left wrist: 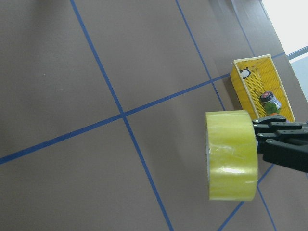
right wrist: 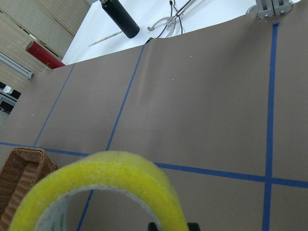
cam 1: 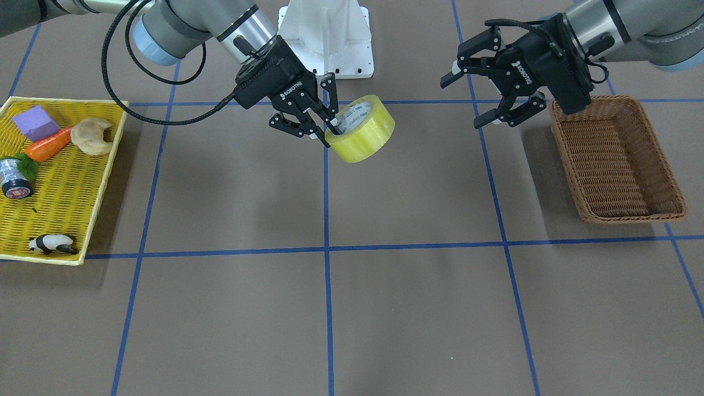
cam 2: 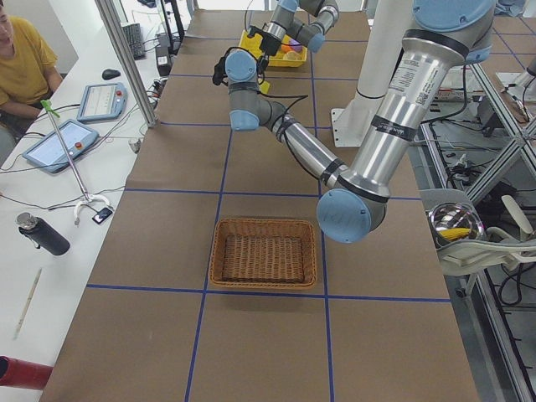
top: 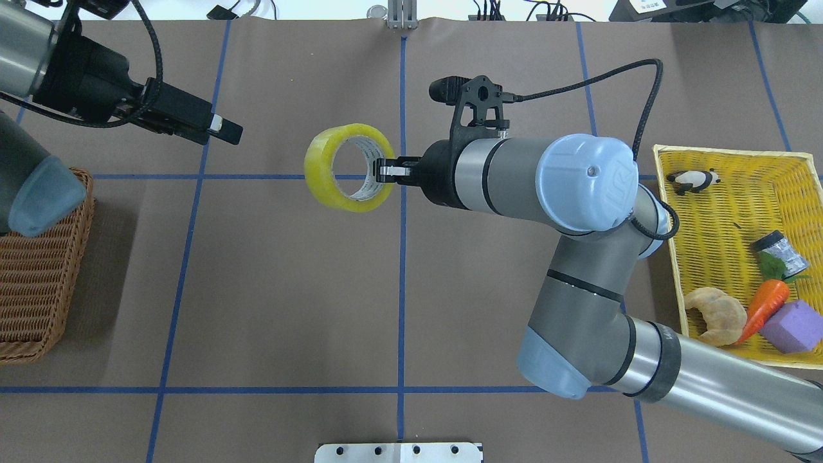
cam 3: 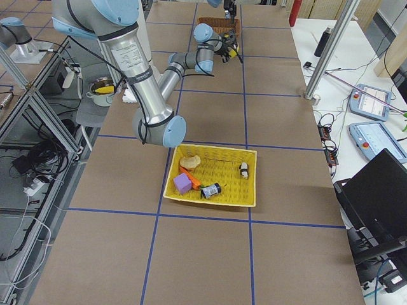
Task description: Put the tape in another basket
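The yellow tape roll hangs above the middle of the table, tilted on its side. My right gripper is shut on its wall, with one finger inside the white core. The roll also shows in the overhead view, the left wrist view and the right wrist view. My left gripper is open and empty. It hovers apart from the tape, beside the brown wicker basket. The basket is empty and also shows in the overhead view.
The flat yellow mesh tray at the far end holds a purple block, a carrot, a croissant, a small dark can and a toy panda. The white robot base stands behind the tape.
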`<state>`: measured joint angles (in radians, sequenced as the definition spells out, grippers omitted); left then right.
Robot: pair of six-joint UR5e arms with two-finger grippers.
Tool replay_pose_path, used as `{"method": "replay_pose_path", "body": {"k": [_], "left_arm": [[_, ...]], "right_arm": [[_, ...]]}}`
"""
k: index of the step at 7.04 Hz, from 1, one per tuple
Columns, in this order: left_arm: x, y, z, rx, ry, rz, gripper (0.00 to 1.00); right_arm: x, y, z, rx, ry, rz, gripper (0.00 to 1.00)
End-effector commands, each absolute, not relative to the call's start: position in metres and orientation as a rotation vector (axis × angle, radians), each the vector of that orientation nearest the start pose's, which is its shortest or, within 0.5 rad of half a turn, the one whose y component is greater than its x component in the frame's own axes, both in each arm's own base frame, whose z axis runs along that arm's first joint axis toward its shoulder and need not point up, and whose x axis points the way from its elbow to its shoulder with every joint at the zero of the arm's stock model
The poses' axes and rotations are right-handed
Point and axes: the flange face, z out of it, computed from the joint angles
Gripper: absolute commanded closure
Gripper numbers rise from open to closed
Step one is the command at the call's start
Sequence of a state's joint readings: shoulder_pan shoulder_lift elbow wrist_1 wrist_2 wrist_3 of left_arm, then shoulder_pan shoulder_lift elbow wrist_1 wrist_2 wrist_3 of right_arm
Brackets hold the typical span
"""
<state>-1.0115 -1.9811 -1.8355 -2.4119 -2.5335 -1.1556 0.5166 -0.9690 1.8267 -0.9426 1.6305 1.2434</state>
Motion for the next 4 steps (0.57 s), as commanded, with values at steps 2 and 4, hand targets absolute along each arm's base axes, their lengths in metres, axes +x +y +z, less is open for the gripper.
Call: {"method": "replay_pose_path", "body": {"k": [2, 4], "left_arm": [[0.281, -0.475, 0.203, 0.369, 1.554, 0.143, 0.02], [0.285, -0.471, 0.202, 0.364, 1.559, 0.154, 0.02]], "right_arm": [[-0.485, -0.385, 0.110, 0.556, -1.402, 0.145, 1.00], [-0.490, -0.379, 0.098, 0.564, -1.417, 0.147, 1.00]]}}
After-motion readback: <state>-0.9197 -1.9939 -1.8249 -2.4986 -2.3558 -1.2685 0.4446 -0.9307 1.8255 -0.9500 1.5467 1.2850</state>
